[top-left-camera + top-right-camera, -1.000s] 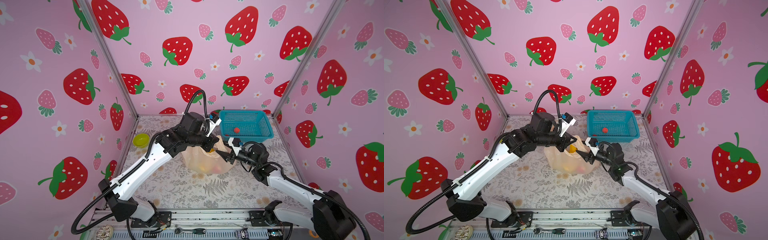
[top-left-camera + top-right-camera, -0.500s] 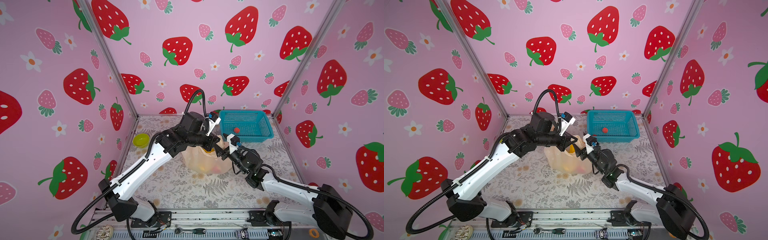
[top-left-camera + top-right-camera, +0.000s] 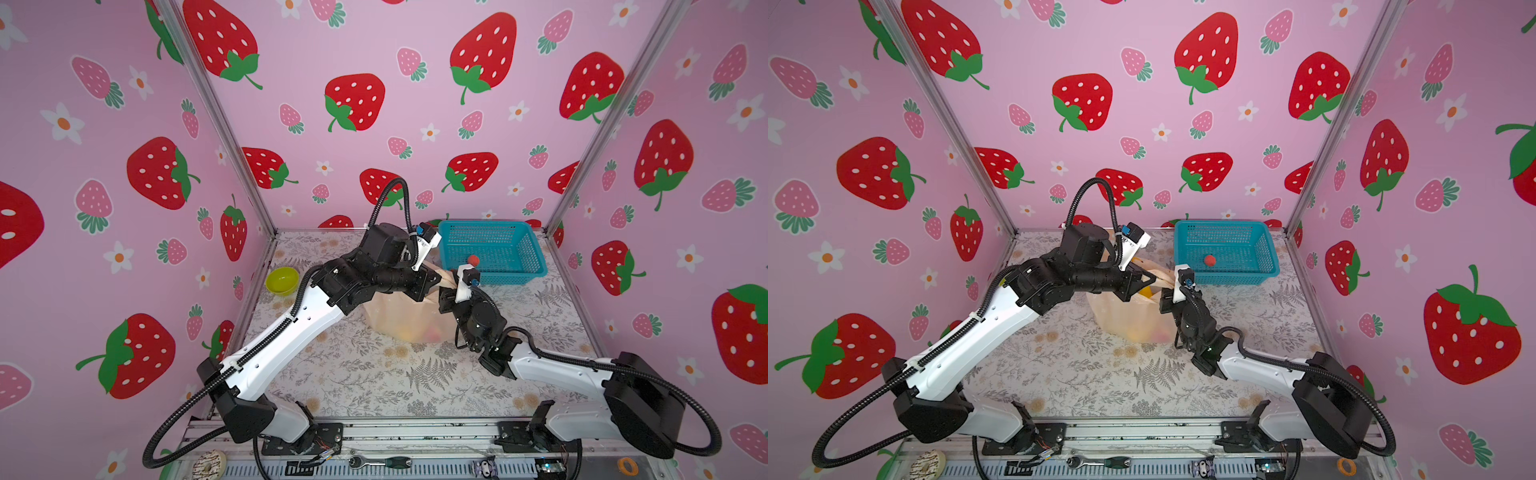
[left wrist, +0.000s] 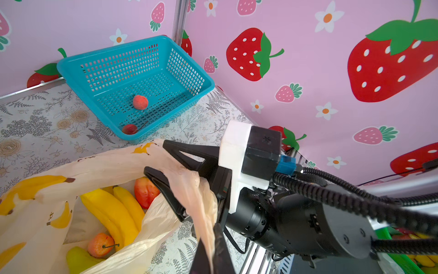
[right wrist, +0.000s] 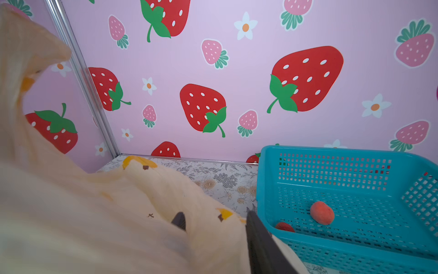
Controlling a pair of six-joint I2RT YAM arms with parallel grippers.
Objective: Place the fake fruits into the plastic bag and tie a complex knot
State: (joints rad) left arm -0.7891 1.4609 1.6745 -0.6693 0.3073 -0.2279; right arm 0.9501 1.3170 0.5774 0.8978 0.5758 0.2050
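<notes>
While the plastic bag (image 3: 401, 318) sits open-mouthed at mid-table, just beside the blue basket (image 3: 511, 277), with the bananas (image 4: 113, 211) inside, the left gripper (image 4: 209, 251) is clamped tight on one peach handle strip (image 4: 201, 208). The right gripper (image 4: 157, 157) reaches across the bag's rim, its fingers apart with film draped between them, apparently unpinched. Two small red fruits (image 4: 140, 102) lie in the basket.

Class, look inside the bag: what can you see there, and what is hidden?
Inside the bag lie bananas, a red fruit, an orange-red fruit and a green fruit. Its folds hide anything deeper.
</notes>
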